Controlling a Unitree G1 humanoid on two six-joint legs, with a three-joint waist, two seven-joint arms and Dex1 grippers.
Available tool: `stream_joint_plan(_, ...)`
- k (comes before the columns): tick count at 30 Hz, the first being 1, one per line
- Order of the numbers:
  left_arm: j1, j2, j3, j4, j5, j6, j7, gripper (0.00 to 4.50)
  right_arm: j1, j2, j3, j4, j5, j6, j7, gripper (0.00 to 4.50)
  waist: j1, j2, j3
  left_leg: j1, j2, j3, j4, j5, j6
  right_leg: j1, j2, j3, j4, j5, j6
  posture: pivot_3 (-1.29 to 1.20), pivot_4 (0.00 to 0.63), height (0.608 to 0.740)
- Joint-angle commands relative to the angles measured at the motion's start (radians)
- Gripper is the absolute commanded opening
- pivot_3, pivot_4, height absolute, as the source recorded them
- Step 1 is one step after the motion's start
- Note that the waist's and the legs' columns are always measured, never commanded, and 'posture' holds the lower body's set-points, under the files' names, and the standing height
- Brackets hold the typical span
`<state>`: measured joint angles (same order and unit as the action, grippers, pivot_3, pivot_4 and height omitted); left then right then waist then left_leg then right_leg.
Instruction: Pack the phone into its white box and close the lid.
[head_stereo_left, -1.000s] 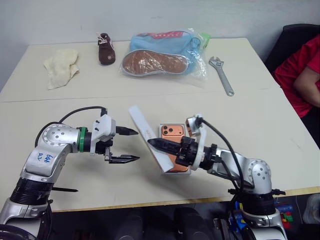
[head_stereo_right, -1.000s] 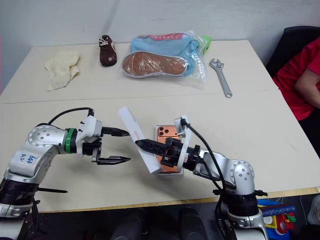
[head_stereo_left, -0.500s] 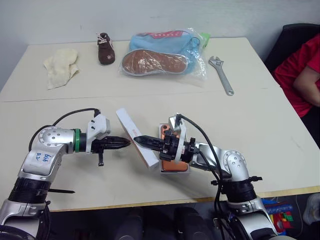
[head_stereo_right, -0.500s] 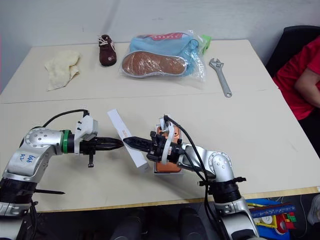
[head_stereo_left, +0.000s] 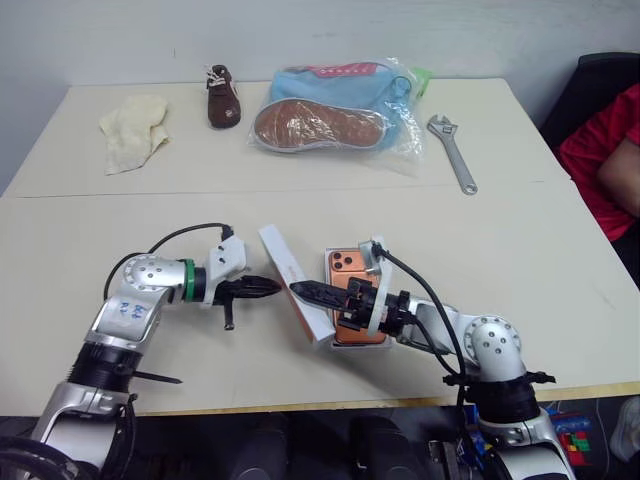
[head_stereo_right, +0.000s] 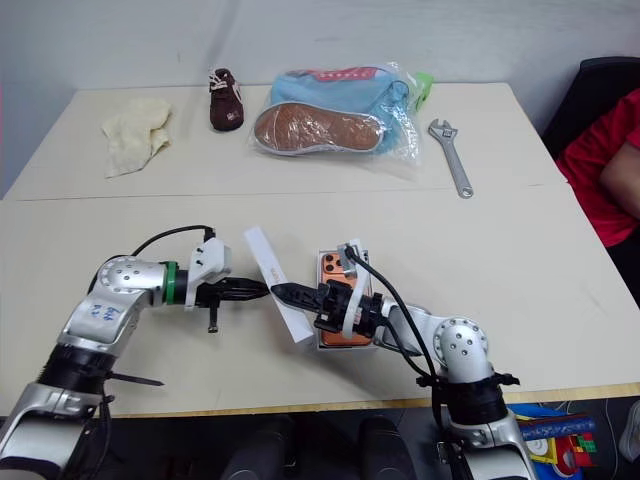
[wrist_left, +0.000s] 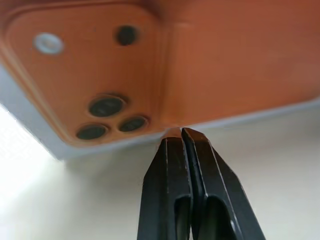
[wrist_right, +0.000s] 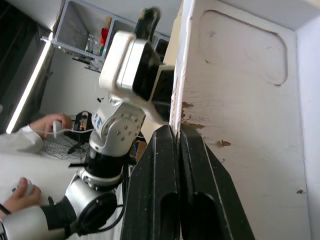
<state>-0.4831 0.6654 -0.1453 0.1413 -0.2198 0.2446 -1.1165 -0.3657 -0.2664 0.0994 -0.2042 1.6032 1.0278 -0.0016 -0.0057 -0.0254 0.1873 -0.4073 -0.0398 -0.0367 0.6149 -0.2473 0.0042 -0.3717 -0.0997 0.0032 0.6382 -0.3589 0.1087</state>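
A lab or office workroom is indicated: plain pale tables against a bare wall, metal shelving, and a person's hand on a mouse.

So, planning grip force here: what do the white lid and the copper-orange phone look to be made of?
The shallow white rectangular lid looks like matte paperboard: its inner face shows chipped, peeling brown spots. The flat copper-orange phone has a smooth satin back, metal or frosted glass; I can't tell which.

light: bright, even overhead | shadows: soft, faint | left wrist view: close-up blur
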Motion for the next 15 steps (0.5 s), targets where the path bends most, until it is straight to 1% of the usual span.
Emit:
stream_joint_plan(1,-0.070,-0.049,-0.033,0.045,0.029,-0.041,-0.001,0.00,0.037,-0.032,-0.003,-0.029,-0.038,0.024,-0.022,0.45,0.004,0.000,0.000,0.000,0.000,0.000,0.000,0.000,0.000,0.000,0.000,0.000,0.000,0.000,0.000,0.00,0.150,0.740)
stream_joint_plan(2,-0.088,-0.065,-0.041,0.065,0.036,-0.047,0.000,0.00,0.043,-0.035,-0.009,-0.030,-0.027,0.024,-0.030,0.68,0.006,0.000,0.000,0.000,0.000,0.000,0.000,0.000,0.000,0.000,0.000,0.000,0.000,0.000,0.000,0.00,0.150,0.740)
stream_joint_plan(7,-0.156,-0.120,-0.064,0.130,0.051,-0.063,-0.016,0.00,0.071,-0.063,-0.047,-0.069,-0.015,0.009,-0.067,2.45,0.000,-0.001,0.000,0.000,0.000,0.001,0.001,0.000,0.000,-0.001,0.001,0.000,0.002,0.000,0.000,0.00,0.150,0.740)
stream_joint_plan(8,-0.166,-0.129,-0.068,0.139,0.053,-0.065,-0.018,0.00,0.079,-0.077,-0.059,-0.083,-0.011,0.008,-0.068,2.72,0.000,-0.001,0.000,0.000,0.000,0.002,0.001,0.000,0.000,-0.001,0.001,0.001,0.002,0.000,0.000,0.00,0.150,0.740)
stream_joint_plan(11,-0.198,-0.159,-0.076,0.174,0.060,-0.077,-0.028,0.00,0.109,-0.145,-0.105,-0.137,0.023,0.010,-0.063,3.85,0.003,-0.001,0.000,0.000,0.001,0.002,0.001,0.000,0.000,-0.001,0.001,0.001,0.003,0.000,0.000,0.00,0.150,0.740)
stream_joint_plan(12,-0.209,-0.171,-0.080,0.184,0.063,-0.080,-0.030,0.00,0.122,-0.185,-0.123,-0.167,0.028,0.017,-0.050,4.19,0.003,-0.001,0.000,0.000,0.000,0.002,0.002,0.000,0.000,-0.001,0.001,0.001,0.003,0.000,0.000,0.00,0.150,0.740)
stream_joint_plan(13,-0.219,-0.185,-0.084,0.192,0.065,-0.083,-0.034,0.00,0.137,-0.236,-0.145,-0.203,0.031,0.028,-0.028,4.48,0.004,-0.001,0.000,-0.001,0.000,0.002,0.002,0.000,0.000,-0.001,0.001,0.001,0.003,0.000,0.000,0.00,0.150,0.740)
stream_joint_plan(15,-0.236,-0.209,-0.091,0.211,0.072,-0.091,-0.039,0.00,0.168,-0.334,-0.190,-0.267,0.045,0.044,0.020,4.48,0.009,-0.001,0.000,-0.003,0.000,0.002,0.005,0.000,0.001,-0.001,0.001,0.000,0.003,0.000,0.001,0.00,0.150,0.740)
